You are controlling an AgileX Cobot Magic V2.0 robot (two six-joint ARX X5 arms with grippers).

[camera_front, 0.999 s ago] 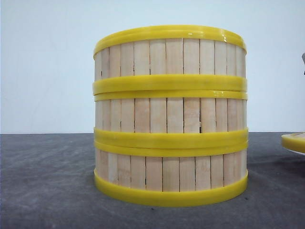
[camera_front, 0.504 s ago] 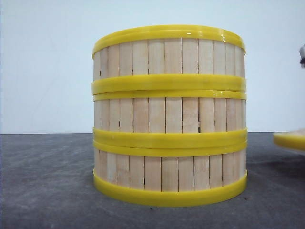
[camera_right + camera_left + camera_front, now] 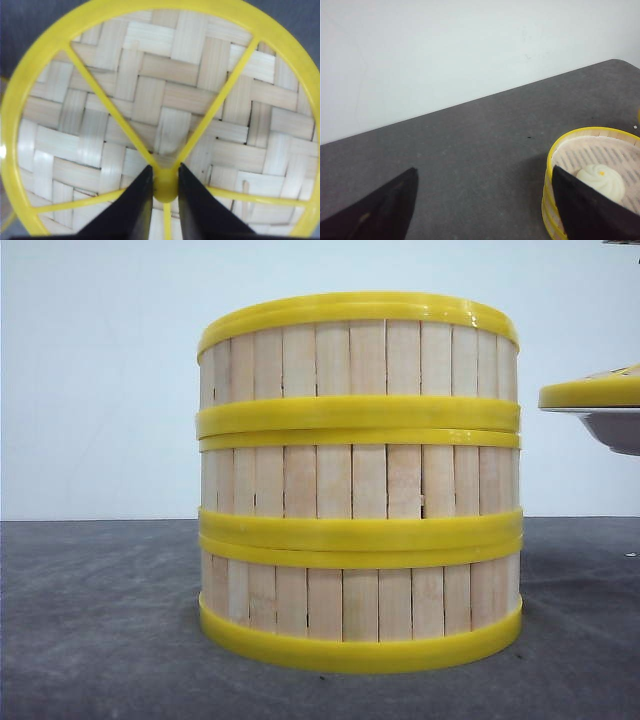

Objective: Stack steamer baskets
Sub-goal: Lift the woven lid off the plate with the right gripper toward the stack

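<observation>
While lid (image 3: 165, 115) rose off surface at right edge since half a second ago | right claw (image 3: 165, 184) clamped on its hub | left claw (image 3: 485, 200) wide, empty | steamer baskets (image 3: 360, 480) stacked three-high mid-surface (image 3: 100, 620) | capping next, likely.

Three steamer baskets (image 3: 360, 480) stand stacked in a single column on the one dark grey desk (image 3: 100, 620), each with pale wooden slat walls and two yellow rings, one at the top rim and one at the bottom. One white steamed bun (image 3: 601, 181) lies in the top basket, seen from the left wrist camera. One flat lid (image 3: 160, 115), yellow-rimmed with a woven centre, carries five yellow spokes meeting at a single hub. Beneath the lid, at the front camera's right edge, shows one white plate (image 3: 615, 428). Two claws appear, left claw (image 3: 485, 210) and right claw (image 3: 165, 200), each with two dark fingers.
</observation>
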